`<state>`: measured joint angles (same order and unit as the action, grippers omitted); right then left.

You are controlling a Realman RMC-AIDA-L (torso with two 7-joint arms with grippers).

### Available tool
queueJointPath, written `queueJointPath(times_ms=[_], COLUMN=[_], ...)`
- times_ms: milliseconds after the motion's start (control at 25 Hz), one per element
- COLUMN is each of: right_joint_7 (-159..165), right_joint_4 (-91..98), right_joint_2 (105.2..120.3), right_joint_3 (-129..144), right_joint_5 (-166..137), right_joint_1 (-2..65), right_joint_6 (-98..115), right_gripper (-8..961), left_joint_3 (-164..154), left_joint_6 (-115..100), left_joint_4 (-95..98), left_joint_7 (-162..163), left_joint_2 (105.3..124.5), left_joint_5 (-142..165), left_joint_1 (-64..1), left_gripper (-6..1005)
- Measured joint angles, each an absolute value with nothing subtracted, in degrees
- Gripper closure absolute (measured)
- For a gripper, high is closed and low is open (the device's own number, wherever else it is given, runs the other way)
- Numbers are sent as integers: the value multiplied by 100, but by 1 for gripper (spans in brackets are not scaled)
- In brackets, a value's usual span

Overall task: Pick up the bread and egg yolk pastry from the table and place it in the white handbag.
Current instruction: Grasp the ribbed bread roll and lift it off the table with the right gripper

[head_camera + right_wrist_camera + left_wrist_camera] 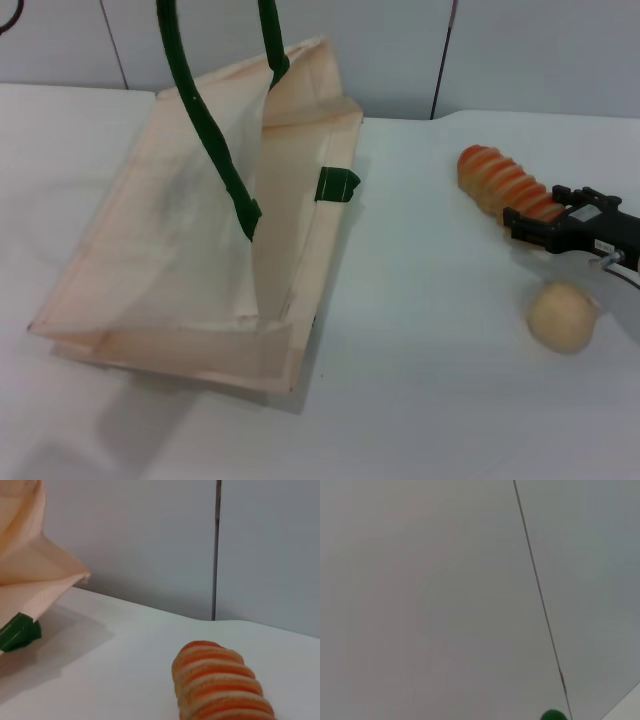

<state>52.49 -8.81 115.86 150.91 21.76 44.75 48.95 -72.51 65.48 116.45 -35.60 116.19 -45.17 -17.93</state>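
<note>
Head view: the white handbag (190, 260) lies on the table (420, 380) toward its left edge, its green handle (215, 150) pulled upward out of frame, mouth gaping; nothing shows inside. The bread (503, 183) lies near the right edge, the right gripper (520, 224) at its near end, perhaps touching; it is wide open. The egg yolk pastry (561, 316) sits nearer the front, open tabletop between.

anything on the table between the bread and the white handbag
Nothing: in the head view only bare white table lies between the bread and the white handbag.
</note>
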Motion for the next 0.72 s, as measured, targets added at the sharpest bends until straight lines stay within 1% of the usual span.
queueJointPath(times_ms=[720], right_joint_7=[5280], right_joint_4=[-957], right_joint_2=[11593], right_joint_3=[15039], right_joint_5=[2221], right_joint_1=[4511], right_joint_6=[5102], right_gripper=[90], left_joint_3=[-7251], left_joint_6=[6610], left_joint_4=[11655], left_joint_7=[-3568], left_joint_2=[11619], left_joint_5=[-4386], left_joint_1=[-1773], left_gripper=[891])
